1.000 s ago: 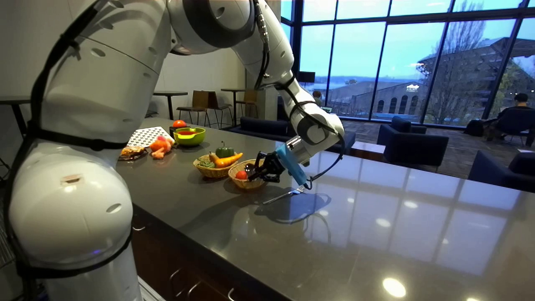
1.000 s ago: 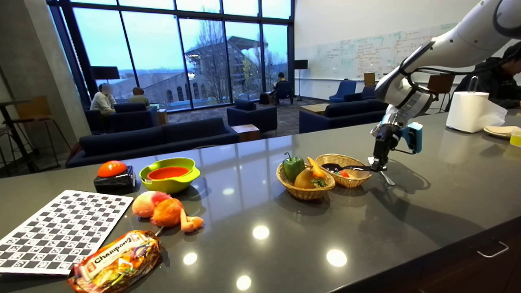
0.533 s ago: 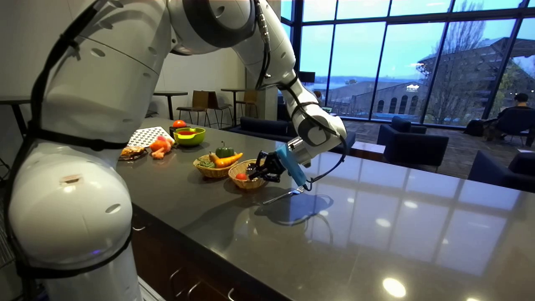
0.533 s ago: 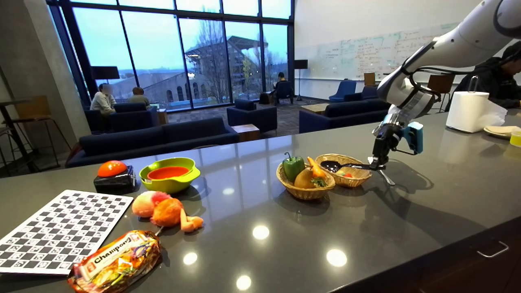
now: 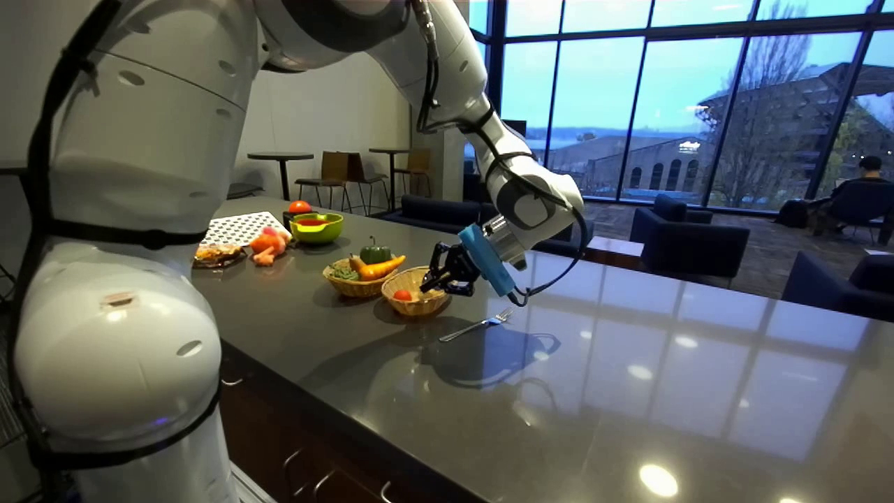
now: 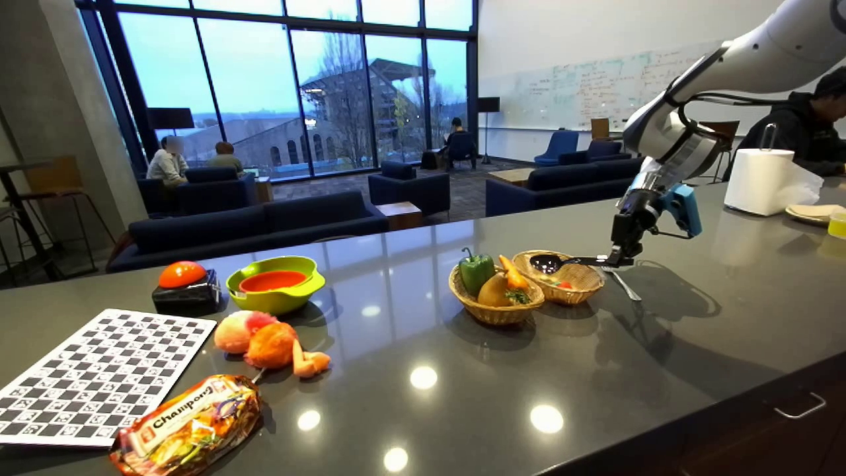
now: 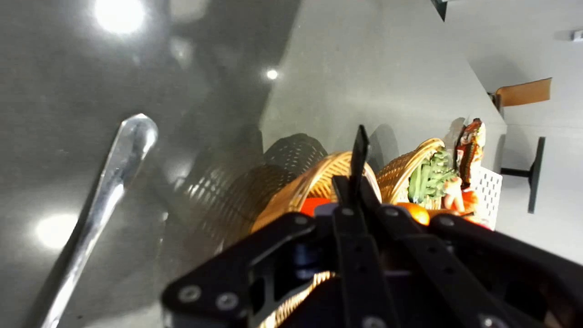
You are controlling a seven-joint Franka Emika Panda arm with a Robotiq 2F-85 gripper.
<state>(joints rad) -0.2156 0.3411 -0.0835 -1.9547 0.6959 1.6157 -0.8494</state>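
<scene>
A glossy grey countertop (image 6: 370, 370) fills the lower half of the frame in an exterior view; a white jointed arm (image 6: 747, 66) hangs in from the upper right. Right of centre sits an oval tan wicker basket (image 6: 585, 291). Just past its right rim, the black two-fingered gripper (image 6: 621, 256) pinches the handle end of a glossy black ladle (image 6: 547, 264), whose bowl is over the basket's left part, touching or not I cannot tell. A silver metal fork (image 6: 624, 285) lies right of the basket; a round red tomato (image 5: 402, 295) rests inside. Gripped so far back, the ladle could twist or slip if its bowl caught the wicker.
</scene>
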